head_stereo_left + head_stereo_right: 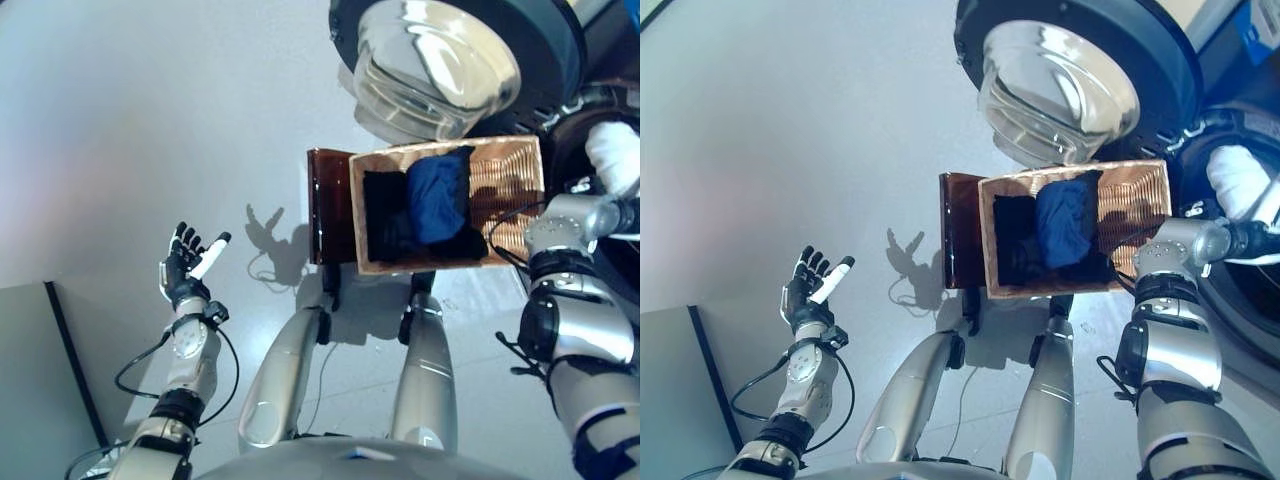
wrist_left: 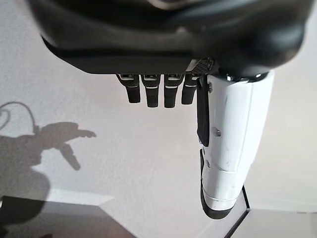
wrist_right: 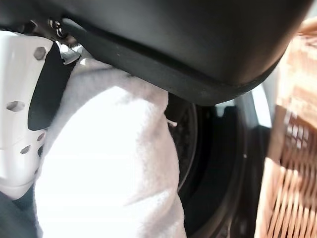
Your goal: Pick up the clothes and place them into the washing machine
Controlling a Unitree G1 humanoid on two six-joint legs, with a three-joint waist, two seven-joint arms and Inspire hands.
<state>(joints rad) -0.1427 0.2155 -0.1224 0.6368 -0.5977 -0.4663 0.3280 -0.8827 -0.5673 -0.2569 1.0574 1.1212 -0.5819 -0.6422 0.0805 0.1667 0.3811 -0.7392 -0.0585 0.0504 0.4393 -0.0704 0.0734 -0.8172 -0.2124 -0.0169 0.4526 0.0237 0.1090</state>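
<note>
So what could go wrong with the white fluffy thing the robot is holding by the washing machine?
The right hand grips the white cloth right at the washing machine opening, so a fold might hang over the rim if let go early. The arm also passes close to the basket holding the blue garment, so it might bump it.

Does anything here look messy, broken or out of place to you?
Nothing stands out. The wicker basket sits squarely on its brown stand with blue clothing and dark clothing inside. The washing machine door hangs open. The right hand holds a white cloth at the drum opening; the left hand is empty.
</note>
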